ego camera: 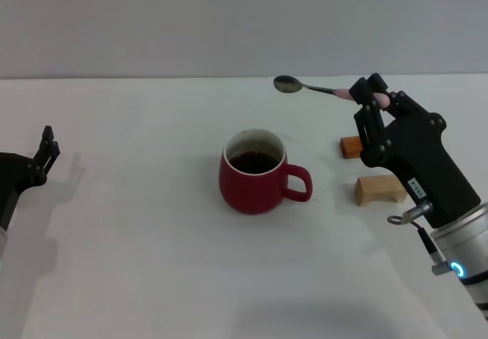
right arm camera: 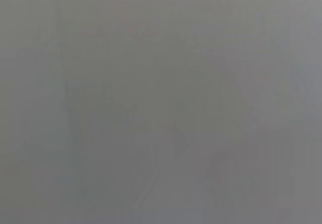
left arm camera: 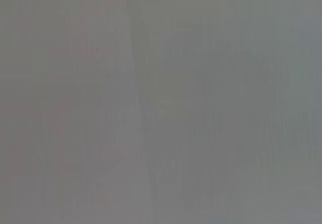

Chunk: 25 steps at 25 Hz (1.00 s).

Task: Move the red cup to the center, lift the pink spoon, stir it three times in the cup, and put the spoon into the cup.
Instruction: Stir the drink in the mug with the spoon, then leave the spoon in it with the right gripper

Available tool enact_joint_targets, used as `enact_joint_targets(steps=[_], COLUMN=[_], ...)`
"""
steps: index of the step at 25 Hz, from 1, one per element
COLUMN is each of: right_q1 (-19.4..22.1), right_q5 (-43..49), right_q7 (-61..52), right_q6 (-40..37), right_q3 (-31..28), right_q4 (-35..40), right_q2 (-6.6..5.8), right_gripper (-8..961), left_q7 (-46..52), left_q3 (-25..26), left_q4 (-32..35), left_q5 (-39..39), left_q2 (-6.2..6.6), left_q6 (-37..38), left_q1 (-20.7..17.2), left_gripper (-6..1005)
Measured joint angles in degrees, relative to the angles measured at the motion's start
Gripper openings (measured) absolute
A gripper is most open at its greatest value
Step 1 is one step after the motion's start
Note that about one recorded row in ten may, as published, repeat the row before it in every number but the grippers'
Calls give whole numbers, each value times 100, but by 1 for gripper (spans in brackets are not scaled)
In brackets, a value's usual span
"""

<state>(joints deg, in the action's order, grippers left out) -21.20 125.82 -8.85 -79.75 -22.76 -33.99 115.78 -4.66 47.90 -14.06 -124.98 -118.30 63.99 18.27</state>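
Right claw (ego camera: 371,94) is seen clamped on the pink spoon (ego camera: 313,87), raised at two o'clock of the centered red cup (ego camera: 255,172); stirring remains undone, left claw (ego camera: 47,150) parked at nine o'clock, its opening indiscernible.

Right gripper (ego camera: 369,94) raised at the right, fingers clamped. Left gripper (ego camera: 47,147) parked low at left edge.
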Motion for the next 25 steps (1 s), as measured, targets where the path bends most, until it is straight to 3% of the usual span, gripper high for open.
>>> enact_joint_targets(steps=[1, 5, 10, 18, 25], right_q1=[0, -52, 14, 124, 500], right_q5=[0, 2, 4, 4, 85], right_q7=[0, 101, 783, 1196, 1639], right_q6=[0, 505, 1174, 1802, 2201], right_q3=[0, -2, -26, -90, -297], right_q4=[0, -487, -1092, -1654, -2138], right_q2=[0, -231, -316, -364, -309], right_gripper=[136, 136, 137, 137, 137], left_q7=[0, 0, 0, 0, 0], left_q3=[0, -9, -7, 0, 0], left_q4=[0, 0, 0, 0, -1], left_q5=[0, 0, 0, 1, 1], left_q2=[0, 0, -3, -9, -9], left_q6=[0, 0, 0, -16, -18], left_q1=[0, 1, 0, -13, -29], left_gripper=[840, 840, 840, 840, 840])
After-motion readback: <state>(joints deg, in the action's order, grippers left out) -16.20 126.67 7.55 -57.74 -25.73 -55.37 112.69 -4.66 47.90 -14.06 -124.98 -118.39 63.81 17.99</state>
